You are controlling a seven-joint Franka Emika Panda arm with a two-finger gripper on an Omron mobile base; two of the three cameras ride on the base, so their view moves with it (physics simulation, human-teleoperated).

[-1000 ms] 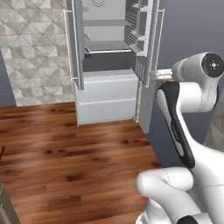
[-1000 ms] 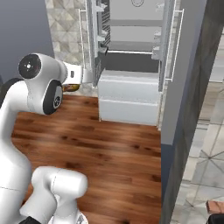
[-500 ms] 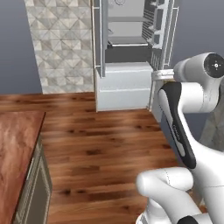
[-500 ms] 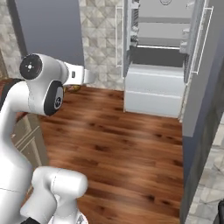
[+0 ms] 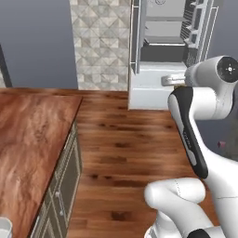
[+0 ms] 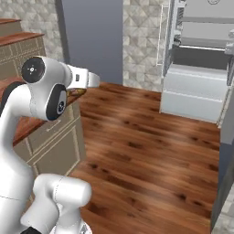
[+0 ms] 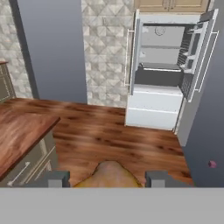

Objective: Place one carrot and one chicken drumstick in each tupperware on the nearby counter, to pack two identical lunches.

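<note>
My gripper (image 7: pixel 107 178) is shut on a golden-brown chicken drumstick (image 7: pixel 110 174), which bulges up between the two dark finger tips in the hand view. A sliver of the drumstick (image 6: pixel 78 93) shows under the hand in the right base view. The reddish-brown counter (image 5: pixel 32 135) over beige cabinets lies to the left, well apart from the gripper, and its corner (image 7: pixel 22 129) appears at the left of the hand view. A light-grey rounded rim (image 5: pixel 3 227), possibly a tupperware, pokes in at the counter's near edge. The carrot is out of view.
The open grey fridge (image 7: pixel 159 74) with its white drawer (image 5: pixel 148 88) stands ahead across a wood floor (image 5: pixel 125 148). Its door (image 6: pixel 226 151) reaches toward me at the right. A tiled wall and a grey panel (image 7: pixel 52 48) stand behind the counter.
The whole picture has shifted: the base has turned left, so the fridge slides right and the counter comes into view. The grip on the drumstick is unchanged.
</note>
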